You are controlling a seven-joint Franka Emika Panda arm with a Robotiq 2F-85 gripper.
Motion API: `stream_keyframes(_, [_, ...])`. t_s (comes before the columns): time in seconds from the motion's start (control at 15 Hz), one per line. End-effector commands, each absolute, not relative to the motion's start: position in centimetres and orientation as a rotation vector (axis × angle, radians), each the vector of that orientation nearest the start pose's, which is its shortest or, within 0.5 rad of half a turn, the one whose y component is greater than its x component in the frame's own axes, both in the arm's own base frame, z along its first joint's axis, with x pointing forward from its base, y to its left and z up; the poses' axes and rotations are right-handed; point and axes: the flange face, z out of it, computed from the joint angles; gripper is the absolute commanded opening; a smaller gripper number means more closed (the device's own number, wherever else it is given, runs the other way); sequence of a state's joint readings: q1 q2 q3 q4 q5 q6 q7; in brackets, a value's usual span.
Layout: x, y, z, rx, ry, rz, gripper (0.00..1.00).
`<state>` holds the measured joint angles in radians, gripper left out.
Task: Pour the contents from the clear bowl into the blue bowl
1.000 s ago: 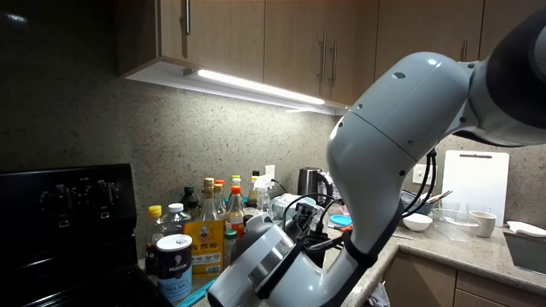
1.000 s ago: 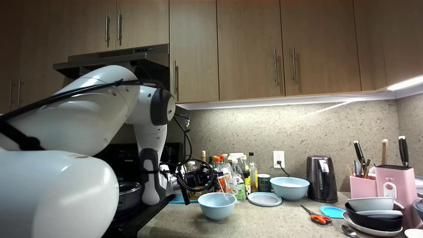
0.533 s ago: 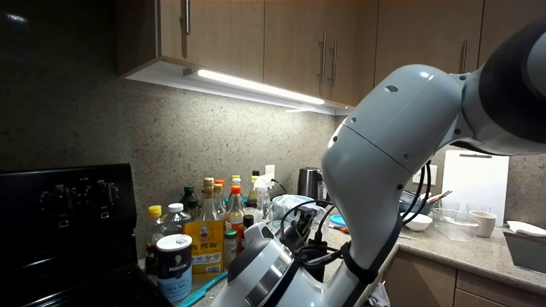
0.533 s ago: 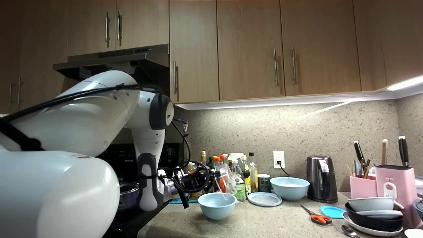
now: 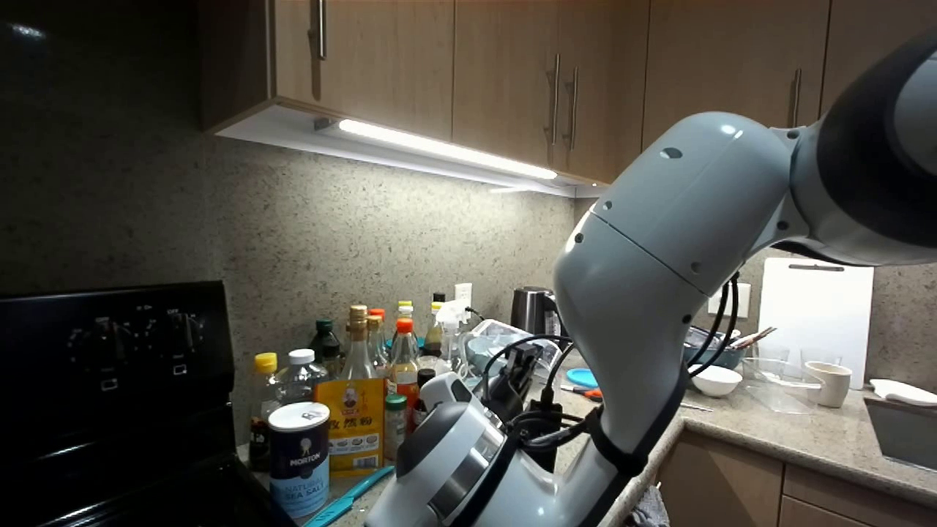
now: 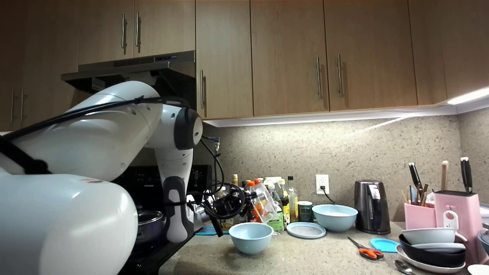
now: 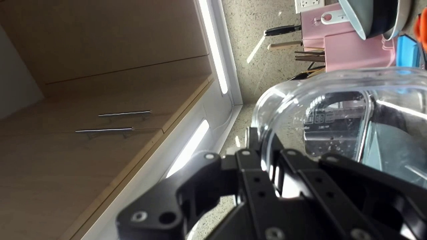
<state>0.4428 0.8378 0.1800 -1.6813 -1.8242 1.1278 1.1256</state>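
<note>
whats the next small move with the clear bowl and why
Probably tip the clear bowl slightly further over the nearer blue bowl: its rim is pinched in the gripper, and in an exterior view it hangs tilted, apparently above the blue one. Whether it holds anything, I can't make out.

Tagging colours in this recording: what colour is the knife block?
Pink; the knife block shows best in an exterior view.

Built of glossy white, rounded casings (image 6: pixel 95 133), with a black joint cover (image 6: pixel 184 128) above the tool (image 7: pixel 264 141), a silver band (image 5: pixel 472 472) and black cables (image 6: pixel 114 105) behind it, pale round screws (image 7: pixel 139 216) in its black links (image 7: pixel 196 173).
</note>
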Motion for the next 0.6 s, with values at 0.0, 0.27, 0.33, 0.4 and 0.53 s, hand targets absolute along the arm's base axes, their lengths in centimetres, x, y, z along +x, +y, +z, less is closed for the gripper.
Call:
stream_keyframes(0.0, [59.0,23.1,20.6,1.201,0.150,0.614,0.03])
stream_keyframes(0.27, [59.2,22.7,19.5,1.221,0.176,0.581,0.03])
stream_keyframes(0.33, [59.2,22.5,18.9,1.231,0.193,0.554,0.03])
stream_keyframes(0.4, [59.2,23.0,18.7,1.266,0.216,0.560,0.03])
stream_keyframes(0.53, [59.3,23.3,18.1,1.310,0.241,0.561,0.03])
